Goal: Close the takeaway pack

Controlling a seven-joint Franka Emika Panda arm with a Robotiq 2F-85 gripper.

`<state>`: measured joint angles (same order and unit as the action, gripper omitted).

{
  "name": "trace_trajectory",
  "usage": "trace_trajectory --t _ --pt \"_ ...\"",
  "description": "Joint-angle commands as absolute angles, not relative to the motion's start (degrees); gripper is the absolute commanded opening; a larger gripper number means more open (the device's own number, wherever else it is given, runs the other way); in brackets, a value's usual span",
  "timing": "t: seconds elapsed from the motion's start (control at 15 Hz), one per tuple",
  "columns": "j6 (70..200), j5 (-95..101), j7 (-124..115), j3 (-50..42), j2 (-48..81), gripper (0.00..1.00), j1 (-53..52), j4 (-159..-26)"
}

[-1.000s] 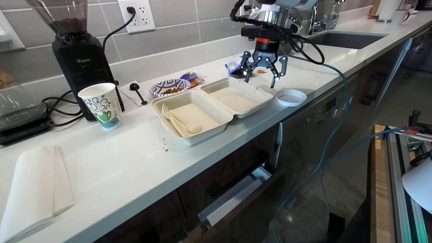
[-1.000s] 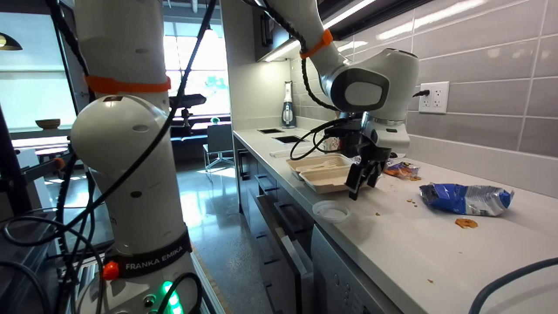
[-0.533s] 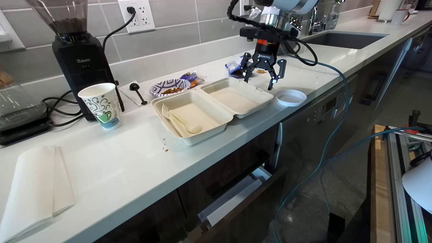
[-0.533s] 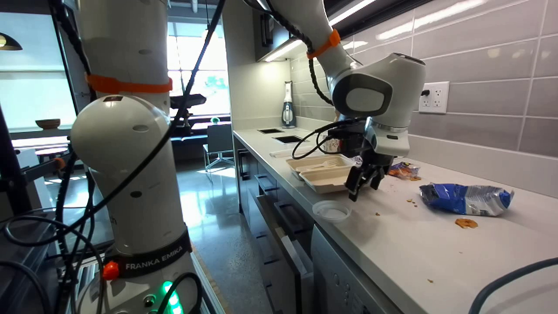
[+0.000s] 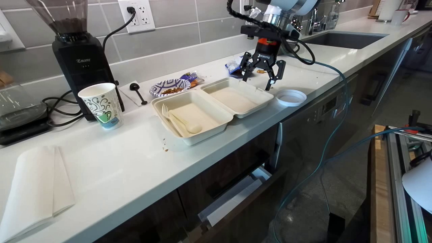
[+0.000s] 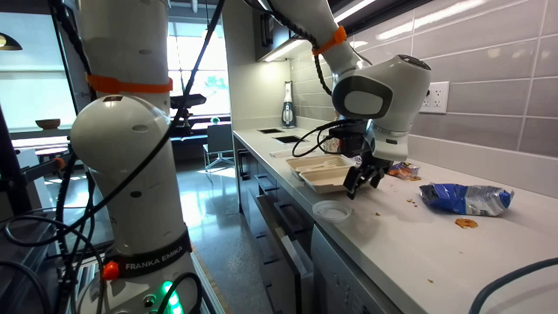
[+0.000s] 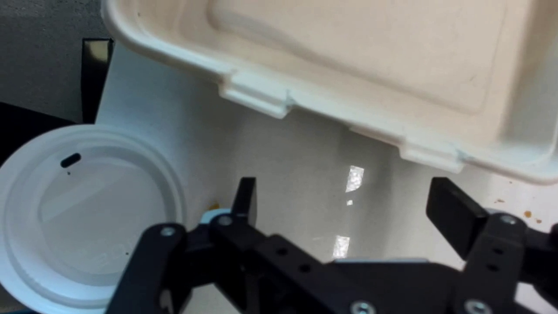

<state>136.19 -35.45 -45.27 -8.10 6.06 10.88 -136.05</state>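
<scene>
The takeaway pack (image 5: pixel 233 96) lies wide open on the counter, its two cream halves flat side by side. It also shows in an exterior view (image 6: pixel 324 179) and the wrist view (image 7: pixel 370 56). A pale fork and spoon (image 5: pixel 191 127) lie in the half farther from my gripper. My gripper (image 5: pixel 256 84) is open and empty, just beyond the outer tabbed edge of the nearer half, tilted with its fingertips toward the pack. In the wrist view the gripper (image 7: pixel 342 187) has its fingers wide apart with only counter between them, and the pack's two edge tabs (image 7: pixel 257 95) show ahead.
A white round lid (image 5: pixel 291 98) lies beside the gripper near the counter's front edge. A blue snack bag (image 6: pixel 464 199) lies by the wall. A patterned plate (image 5: pixel 170 87), paper cup (image 5: pixel 103 106) and grinder (image 5: pixel 82 64) stand past the pack. An open drawer (image 5: pixel 236 202) is below.
My gripper has tilted a little, its fingertips swinging slightly toward the pack and the arm's wrist leaning back. It stays open. The pack has not moved.
</scene>
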Motion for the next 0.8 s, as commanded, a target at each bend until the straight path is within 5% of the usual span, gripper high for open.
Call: trace_trajectory --t 0.0,0.73 --pt "132.9 -36.9 -44.9 -9.0 8.3 1.0 10.8 -134.4" --pt "126.0 -45.1 -41.7 -9.1 10.3 1.0 11.2 -131.7"
